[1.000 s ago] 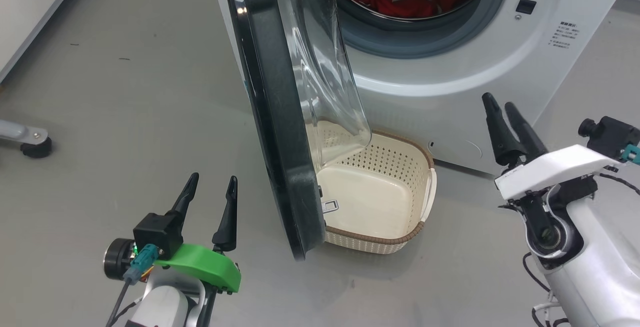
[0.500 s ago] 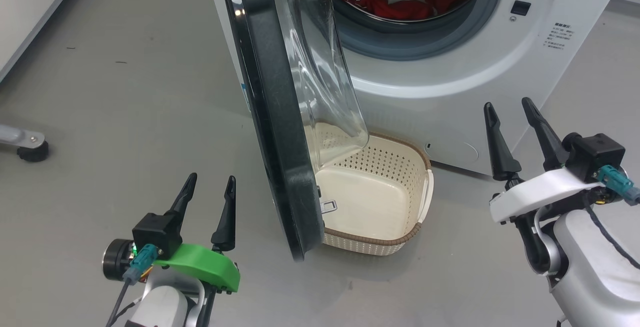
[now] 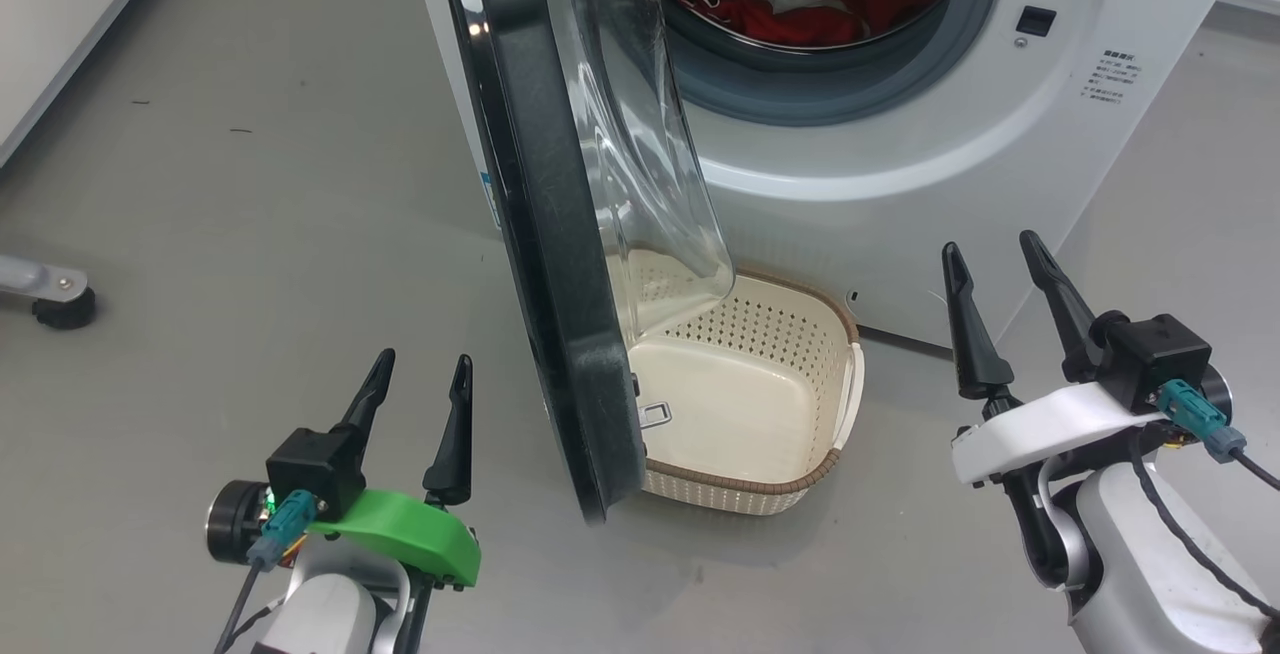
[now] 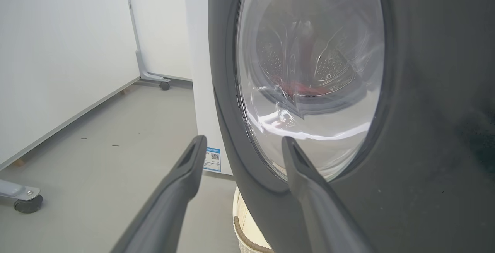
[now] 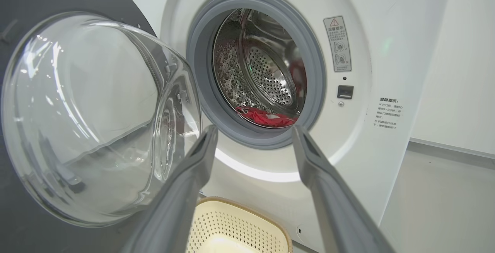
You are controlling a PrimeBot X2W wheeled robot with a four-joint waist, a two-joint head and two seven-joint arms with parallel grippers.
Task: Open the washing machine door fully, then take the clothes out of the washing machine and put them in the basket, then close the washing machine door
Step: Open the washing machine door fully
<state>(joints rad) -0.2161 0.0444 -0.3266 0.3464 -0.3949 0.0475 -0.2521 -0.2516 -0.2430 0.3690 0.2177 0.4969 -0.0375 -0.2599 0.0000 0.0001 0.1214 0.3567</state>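
The white washing machine (image 3: 900,134) stands ahead with its door (image 3: 540,224) swung out about halfway, black rim edge-on to the head view. Red clothes (image 3: 790,9) with white trim lie in the steel drum (image 5: 267,75), also seen as clothes (image 5: 267,117). The cream basket (image 3: 770,494) sits on the floor under the opening, partly behind the door. My left gripper (image 3: 420,379) is open, empty, just left of the door's outer face (image 4: 425,148). My right gripper (image 3: 990,259) is open, empty, right of the basket.
Grey floor spreads to the left, with a wheeled stand foot (image 3: 50,299) and a white wall panel (image 4: 58,71) beyond. The machine's front panel (image 5: 348,137) and a white wall (image 5: 456,71) bound the right side.
My right arm has dropped lower and its wrist has turned, so both fingers now stand apart in plain sight. The head camera has shifted slightly. The left gripper and door are unchanged.
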